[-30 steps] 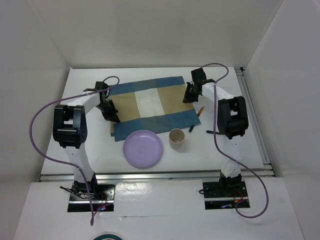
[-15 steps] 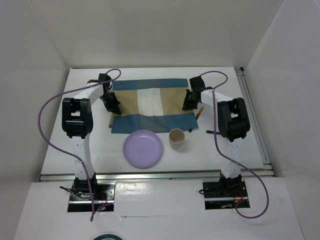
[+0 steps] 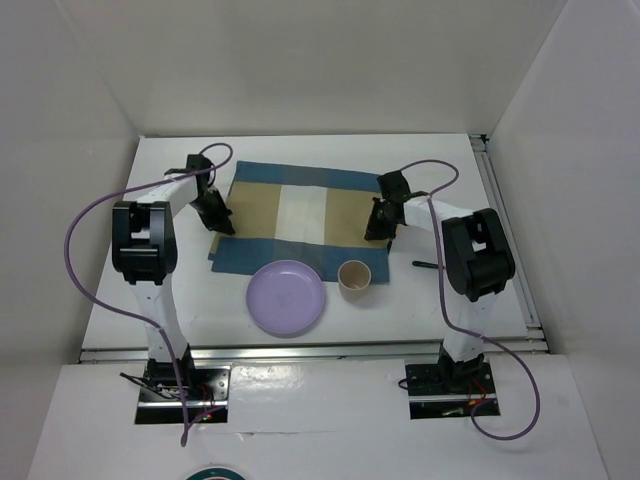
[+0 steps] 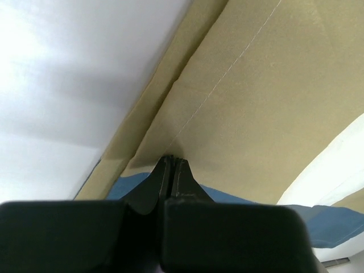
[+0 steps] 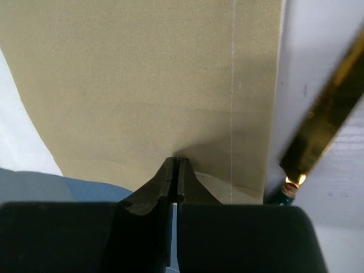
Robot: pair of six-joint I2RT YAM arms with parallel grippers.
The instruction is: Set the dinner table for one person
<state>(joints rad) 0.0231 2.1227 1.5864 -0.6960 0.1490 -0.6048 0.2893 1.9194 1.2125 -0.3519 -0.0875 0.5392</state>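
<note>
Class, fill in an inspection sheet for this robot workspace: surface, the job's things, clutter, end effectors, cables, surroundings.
Surface: dinner table, white, plain and flat.
Job's things: blue-and-tan placemat spread mid-table; purple plate and tan cup at its near edge, apart from each other; gold-headed utensil just off the placemat's right edge.
Clutter: nothing seen.
End effectors: left end effector shut on the placemat's left edge; right end effector shut on its right edge.
Cables: a purple cable loops off each arm, clear of the tableware.
Surroundings: white walls on three sides; metal rail along the table's right edge.
</note>
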